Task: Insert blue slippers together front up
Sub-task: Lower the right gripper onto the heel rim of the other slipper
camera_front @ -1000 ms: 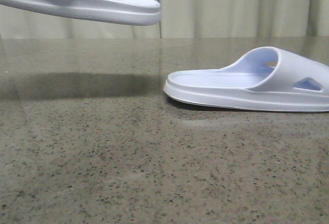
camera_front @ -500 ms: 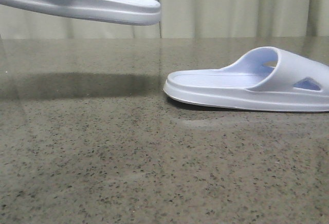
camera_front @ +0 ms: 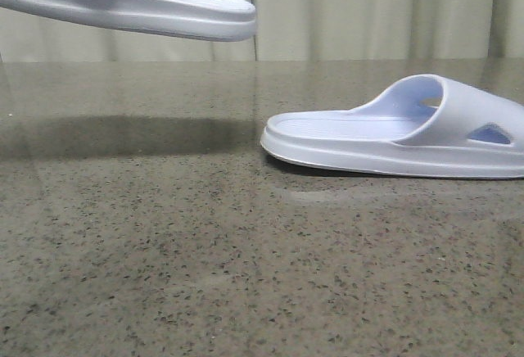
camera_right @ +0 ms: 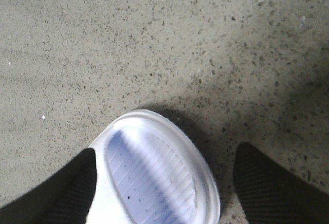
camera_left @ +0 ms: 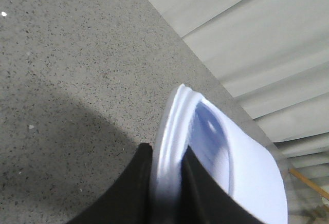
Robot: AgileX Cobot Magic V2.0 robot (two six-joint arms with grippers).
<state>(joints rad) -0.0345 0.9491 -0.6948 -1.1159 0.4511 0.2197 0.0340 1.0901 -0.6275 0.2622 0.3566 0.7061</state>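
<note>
One pale blue slipper (camera_front: 139, 5) hangs in the air at the upper left of the front view, sole down and tilted slightly. My left gripper (camera_left: 167, 154) is shut on its side rim; the slipper (camera_left: 241, 178) runs away from the black fingers (camera_left: 133, 183). The other slipper (camera_front: 393, 132) lies flat on the table at the right, its strap towards the right. My right gripper (camera_right: 167, 180) is open around one end of this slipper (camera_right: 154, 178). One finger (camera_right: 72, 188) is against its side, and the other stands apart from it. Neither gripper shows in the front view.
The table (camera_front: 205, 250) is dark speckled stone, and the raised slipper's shadow falls on its left part. A pale pleated curtain (camera_front: 368, 9) hangs behind the table's far edge.
</note>
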